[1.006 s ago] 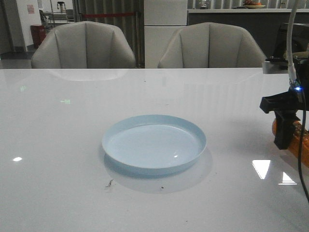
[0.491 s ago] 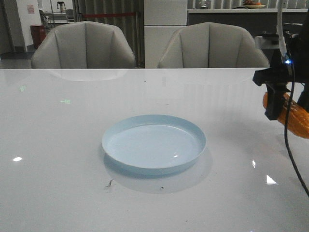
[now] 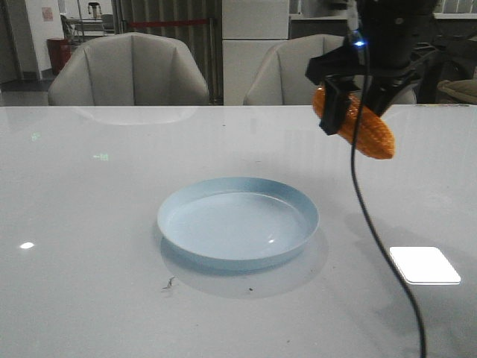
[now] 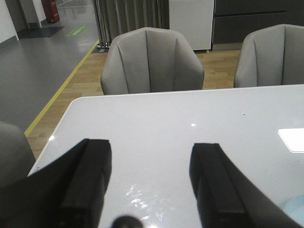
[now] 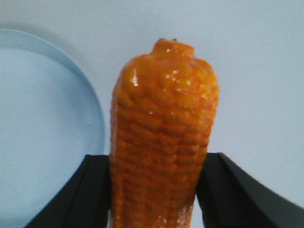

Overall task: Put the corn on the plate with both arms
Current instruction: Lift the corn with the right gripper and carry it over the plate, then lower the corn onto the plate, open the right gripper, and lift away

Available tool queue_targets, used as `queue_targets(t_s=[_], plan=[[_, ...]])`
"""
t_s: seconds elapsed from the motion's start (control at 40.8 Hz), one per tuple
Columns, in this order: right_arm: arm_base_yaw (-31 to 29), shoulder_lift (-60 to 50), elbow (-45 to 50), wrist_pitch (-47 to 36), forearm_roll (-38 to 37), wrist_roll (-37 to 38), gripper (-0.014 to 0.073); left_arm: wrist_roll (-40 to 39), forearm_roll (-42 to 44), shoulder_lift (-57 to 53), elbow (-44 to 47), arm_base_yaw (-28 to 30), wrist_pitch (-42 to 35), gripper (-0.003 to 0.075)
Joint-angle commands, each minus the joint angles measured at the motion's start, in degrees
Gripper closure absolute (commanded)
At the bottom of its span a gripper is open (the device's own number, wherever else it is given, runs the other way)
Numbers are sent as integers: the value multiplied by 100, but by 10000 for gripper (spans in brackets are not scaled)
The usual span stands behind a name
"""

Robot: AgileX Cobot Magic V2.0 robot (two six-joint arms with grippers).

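A glossy white table (image 3: 89, 224) fills most of the front view, with two grey upholstered chairs (image 3: 128, 68) pushed up to its far edge. Near the middle of the table sits the round pale blue plate (image 3: 237, 222), shallow and with nothing on it. The right arm (image 3: 391, 30) reaches in from the upper right, raised clear of the tabletop, a black cable (image 3: 376, 231) hanging from it and a small blue light (image 3: 359, 42) showing on its body. Its right gripper (image 3: 339, 101) is closed onto the orange corn cob (image 3: 365, 127), which hangs tilted in the air beyond and to the right of the plate, not touching it. In the right wrist view the two black fingers (image 5: 90, 190) press against either side of the cob's bumpy kernels, with the plate rim beside it below. The left gripper (image 4: 149, 185), seen in its own wrist view, has its fingers spread wide apart and holds nothing, above the table's surface near a corner
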Motion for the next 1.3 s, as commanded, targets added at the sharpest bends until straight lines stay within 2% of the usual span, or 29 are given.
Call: queue_targets(t_s=[0.0, 0.441, 0.711, 1.153, 1.226, 1.275], plan=[[329, -303, -199, -334, 49, -71, 473, -37, 40, 6, -167, 22, -475, 285], [1379, -130, -199, -582, 140, -88, 473, -37, 40, 6, -167, 22, -475, 285], [1385, 401, -199, -65, 140, -83, 470, -37, 40, 6, -167, 22, -475, 285], [1385, 645, -245, -158, 168, -77, 470, -37, 40, 6, -167, 22, -475, 285], [1385, 645, -246, -169, 168, -77, 445, -37, 40, 6, -167, 22, -475, 285], [1385, 645, -246, -175, 168, -77, 391, -37, 40, 6, -167, 22, -475, 285]])
